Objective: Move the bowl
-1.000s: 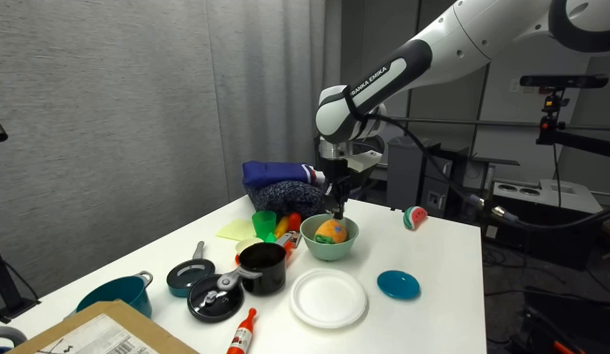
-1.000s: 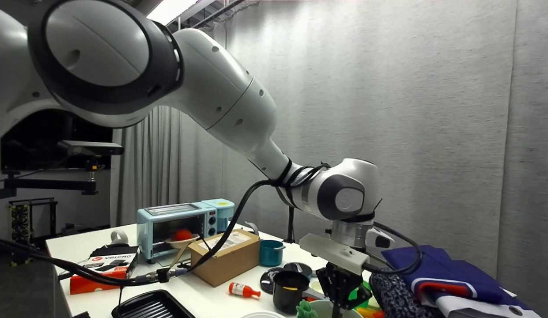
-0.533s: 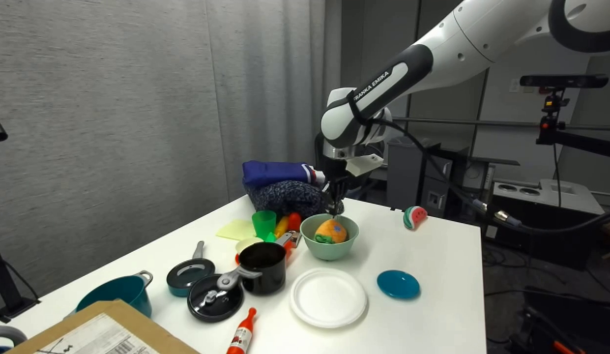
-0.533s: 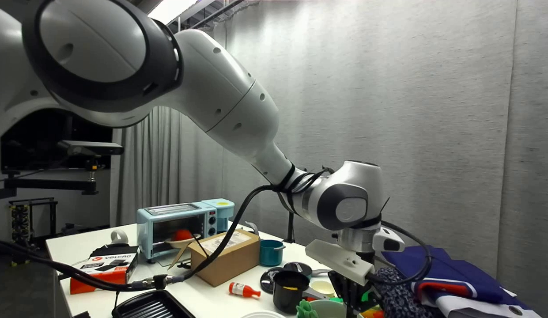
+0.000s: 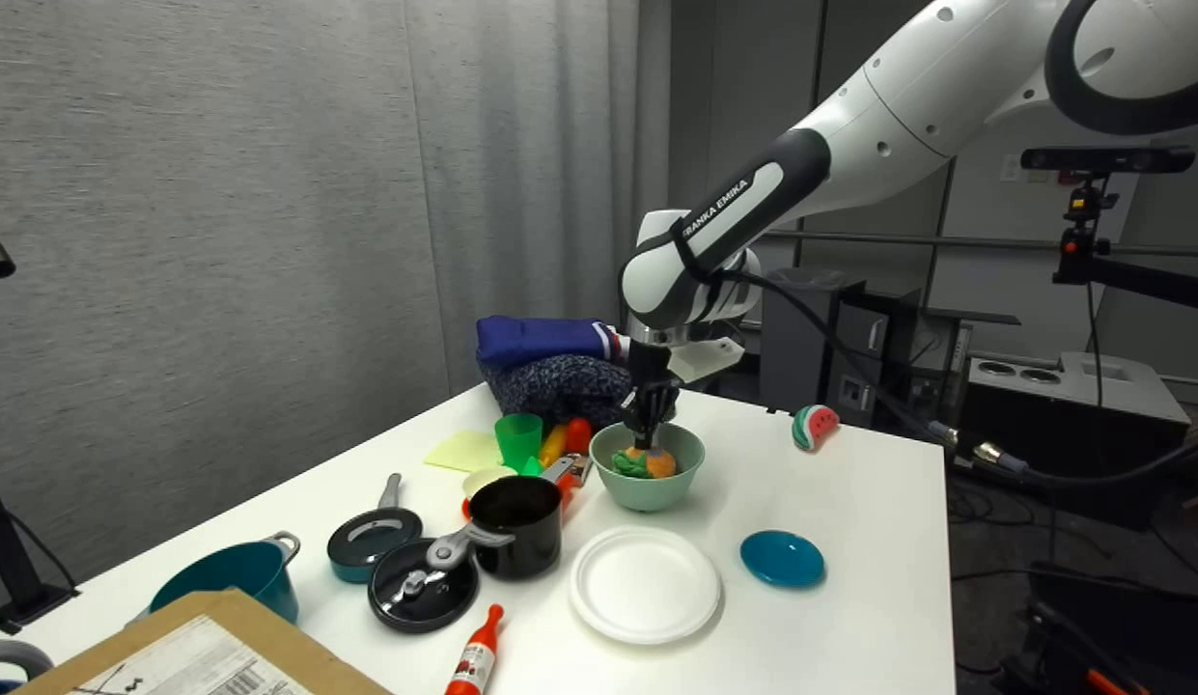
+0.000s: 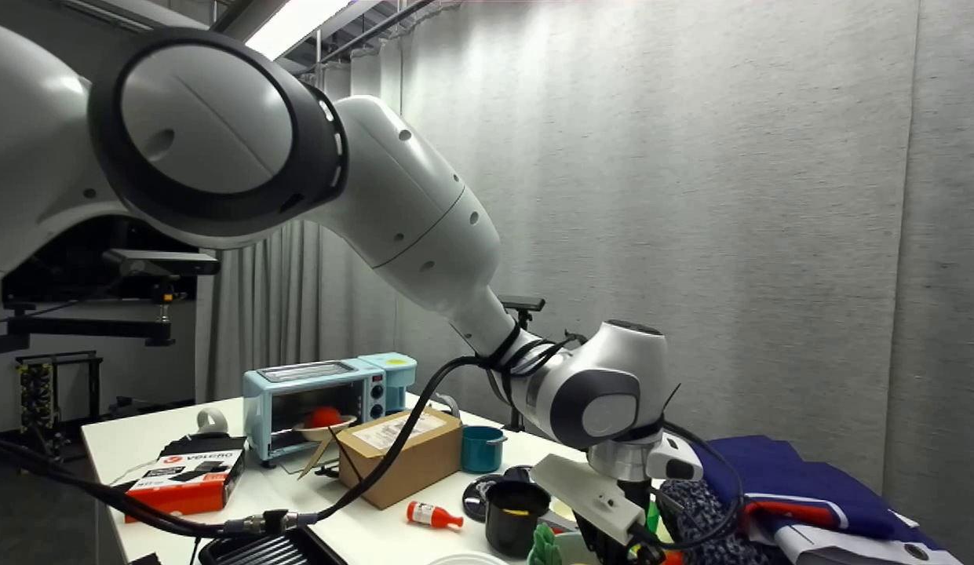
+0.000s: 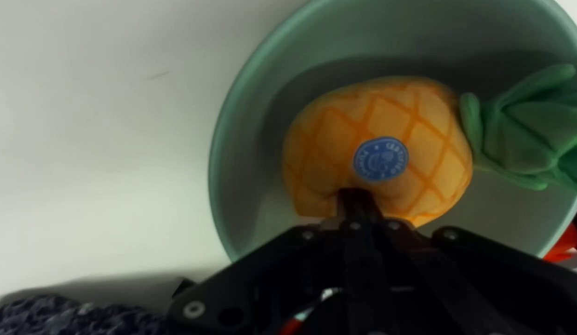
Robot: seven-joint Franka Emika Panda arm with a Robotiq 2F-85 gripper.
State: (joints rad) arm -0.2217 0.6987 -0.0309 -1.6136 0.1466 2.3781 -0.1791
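Note:
The pale green bowl [image 5: 647, 494] stands upright on the white table in an exterior view. It fills much of the wrist view [image 7: 251, 186] and is mostly cut off in an exterior view [image 6: 571, 543]. A plush orange pineapple toy [image 7: 386, 116] with green leaves [image 7: 530, 130] lies inside the bowl. My gripper [image 7: 358, 200] points down into the bowl, inside its rim and apart from its wall. Its fingers are shut together, and the tips press a dent into the pineapple's side. I see nothing held between them. The underside of the pineapple is hidden.
A white plate [image 5: 647, 586] and a blue dish [image 5: 782, 558] lie nearer the camera. A black pot [image 5: 516, 541], a green cup [image 5: 519, 441] and toy vegetables stand beside the bowl. Dark cloth [image 5: 570, 386] is piled behind. A watermelon toy [image 5: 814, 427] lies near the table edge.
My gripper has come down from above the bowl's far rim into the bowl, onto the pineapple. The pineapple has tipped, and its leaves show higher. The bowl has not moved.

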